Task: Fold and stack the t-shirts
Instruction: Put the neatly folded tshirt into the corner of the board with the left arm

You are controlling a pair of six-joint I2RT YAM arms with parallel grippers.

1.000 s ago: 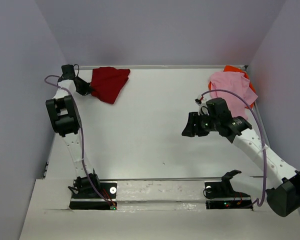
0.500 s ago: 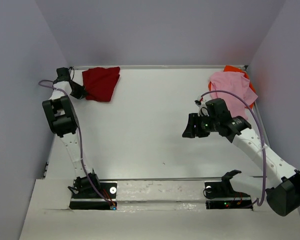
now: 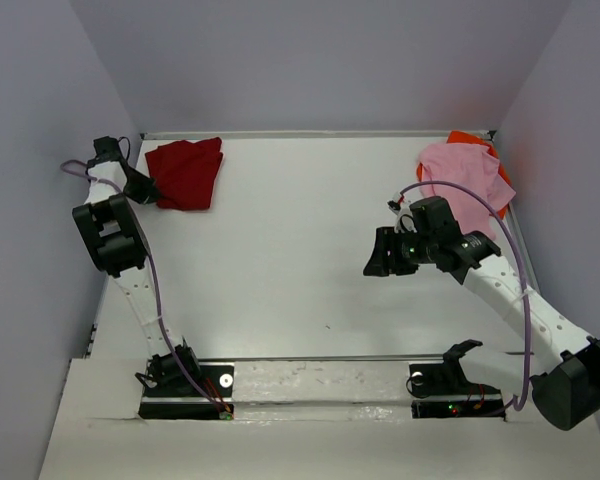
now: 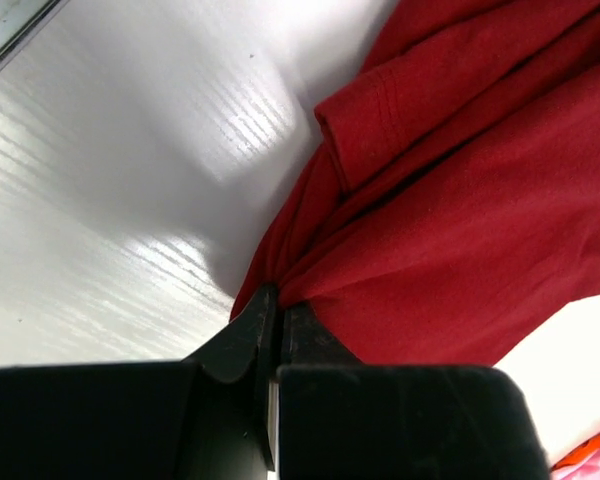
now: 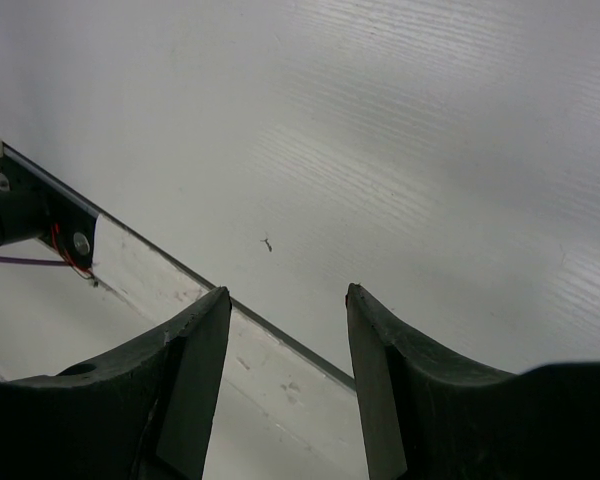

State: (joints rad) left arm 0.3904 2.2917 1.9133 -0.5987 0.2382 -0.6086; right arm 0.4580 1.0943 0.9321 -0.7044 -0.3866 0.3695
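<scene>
A dark red t-shirt (image 3: 185, 172) lies folded into a rough square at the table's far left corner; the left wrist view shows its folds (image 4: 460, 190) close up. My left gripper (image 3: 145, 190) is shut on the shirt's left edge (image 4: 278, 297). A light pink t-shirt (image 3: 465, 185) lies at the far right on top of a bright orange t-shirt (image 3: 477, 143), of which only edges show. My right gripper (image 3: 373, 258) hangs open over bare table left of the pink shirt, nothing between its fingers (image 5: 285, 300).
The white table (image 3: 300, 240) is boxed in by purple walls on the left, back and right. A metal rail (image 3: 320, 358) runs along the near edge, with both arm bases (image 3: 185, 380) behind it. The right arm's purple cable (image 3: 500, 215) loops over the pink shirt.
My left gripper has dragged the dark red shirt leftward and toward the far left corner. The right arm has stayed still.
</scene>
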